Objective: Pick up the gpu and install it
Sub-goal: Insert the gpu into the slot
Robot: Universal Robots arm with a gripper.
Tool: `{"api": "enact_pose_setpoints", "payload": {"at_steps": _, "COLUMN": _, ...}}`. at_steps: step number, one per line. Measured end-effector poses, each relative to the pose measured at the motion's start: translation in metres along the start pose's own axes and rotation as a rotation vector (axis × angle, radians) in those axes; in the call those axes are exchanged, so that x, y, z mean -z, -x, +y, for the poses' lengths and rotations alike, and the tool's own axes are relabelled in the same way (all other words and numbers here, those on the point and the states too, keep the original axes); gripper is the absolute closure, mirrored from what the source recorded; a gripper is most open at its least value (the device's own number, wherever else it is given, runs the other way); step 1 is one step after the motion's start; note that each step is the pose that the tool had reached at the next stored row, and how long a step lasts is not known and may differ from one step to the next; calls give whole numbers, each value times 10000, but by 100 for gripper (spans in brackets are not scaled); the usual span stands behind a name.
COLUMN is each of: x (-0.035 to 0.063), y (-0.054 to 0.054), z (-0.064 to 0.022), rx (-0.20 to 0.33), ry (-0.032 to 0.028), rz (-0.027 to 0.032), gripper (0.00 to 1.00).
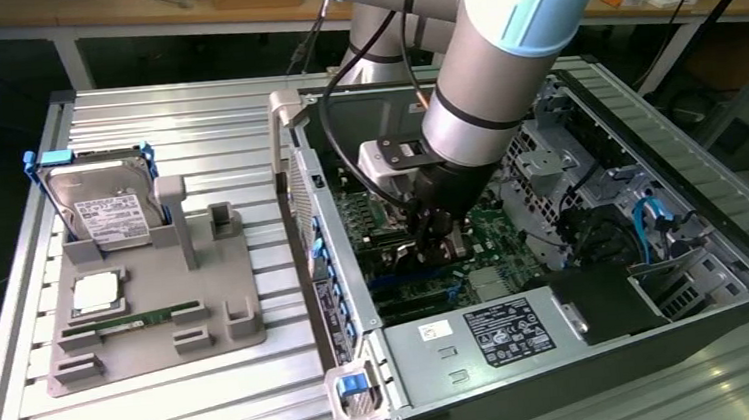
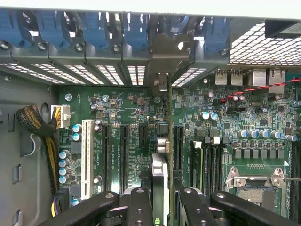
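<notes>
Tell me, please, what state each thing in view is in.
computer case, on its side, open.
gripper, shut on the gpu, inside the case.
gpu, edge-on, above the motherboard slots.
hard drive, upright in the grey stand.
memory stick, on its long edge in the stand.
processor, lying flat on the stand.

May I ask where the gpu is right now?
The gpu is inside the computer case, gripped edge-on by the gripper above the motherboard's expansion slots, mid-frame in the exterior view.
</notes>
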State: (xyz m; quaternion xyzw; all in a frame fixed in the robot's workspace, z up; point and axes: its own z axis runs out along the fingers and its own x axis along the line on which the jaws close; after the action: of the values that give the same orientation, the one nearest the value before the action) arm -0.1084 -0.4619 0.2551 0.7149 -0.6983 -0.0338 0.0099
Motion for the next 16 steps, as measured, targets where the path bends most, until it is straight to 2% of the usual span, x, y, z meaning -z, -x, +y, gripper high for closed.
{"api": "enact_pose_setpoints", "payload": {"at_steps": 16, "x": -1, "y": 1, "z": 27, "rx": 1, "ry": 7, "rz": -20, "gripper": 73}}
